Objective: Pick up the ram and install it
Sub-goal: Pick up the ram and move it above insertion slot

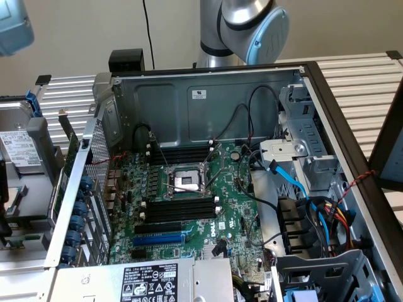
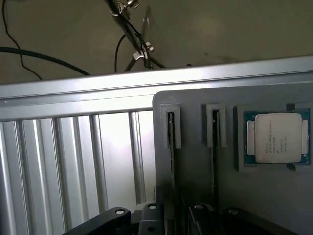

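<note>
In the wrist view a grey holder lies on a ribbed metal table. It has two narrow grooves. A thin dark stick stands on edge in each, and these look like the ram and a second one; no green shows from this angle. My gripper hovers close over the near ends of those grooves. In the exterior view the open computer case shows its green motherboard with long black slots and a blue slot.
A silver processor chip sits in the holder beside the grooves. In the case, the processor socket lies between two banks of black slots. Black and blue cables cross the right side. The arm's joint stands behind the case.
</note>
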{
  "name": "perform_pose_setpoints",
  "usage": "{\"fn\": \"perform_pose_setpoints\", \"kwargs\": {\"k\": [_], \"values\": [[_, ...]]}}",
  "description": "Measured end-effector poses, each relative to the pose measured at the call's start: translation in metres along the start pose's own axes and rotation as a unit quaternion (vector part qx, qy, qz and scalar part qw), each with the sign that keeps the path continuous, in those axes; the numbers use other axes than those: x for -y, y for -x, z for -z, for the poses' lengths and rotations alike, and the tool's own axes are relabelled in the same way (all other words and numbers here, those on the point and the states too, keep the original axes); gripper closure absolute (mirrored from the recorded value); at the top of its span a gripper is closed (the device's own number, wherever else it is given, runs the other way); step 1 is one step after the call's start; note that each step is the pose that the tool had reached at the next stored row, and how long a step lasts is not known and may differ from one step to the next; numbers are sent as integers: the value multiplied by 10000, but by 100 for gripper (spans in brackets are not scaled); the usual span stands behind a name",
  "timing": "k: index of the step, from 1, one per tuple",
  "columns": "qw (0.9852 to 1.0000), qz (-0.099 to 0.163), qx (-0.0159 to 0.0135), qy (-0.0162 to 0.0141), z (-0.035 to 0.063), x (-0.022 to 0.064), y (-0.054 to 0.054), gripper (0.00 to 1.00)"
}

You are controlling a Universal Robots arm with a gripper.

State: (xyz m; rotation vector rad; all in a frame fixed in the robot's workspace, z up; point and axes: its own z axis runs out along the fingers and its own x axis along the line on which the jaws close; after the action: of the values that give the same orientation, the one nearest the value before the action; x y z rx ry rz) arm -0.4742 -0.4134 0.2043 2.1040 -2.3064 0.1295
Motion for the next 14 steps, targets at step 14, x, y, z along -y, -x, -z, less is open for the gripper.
{"fn": "perform_pose_setpoints", "kwargs": {"k": [14], "values": [[10000, 2, 1, -1, -15, -1, 54, 73]]}}
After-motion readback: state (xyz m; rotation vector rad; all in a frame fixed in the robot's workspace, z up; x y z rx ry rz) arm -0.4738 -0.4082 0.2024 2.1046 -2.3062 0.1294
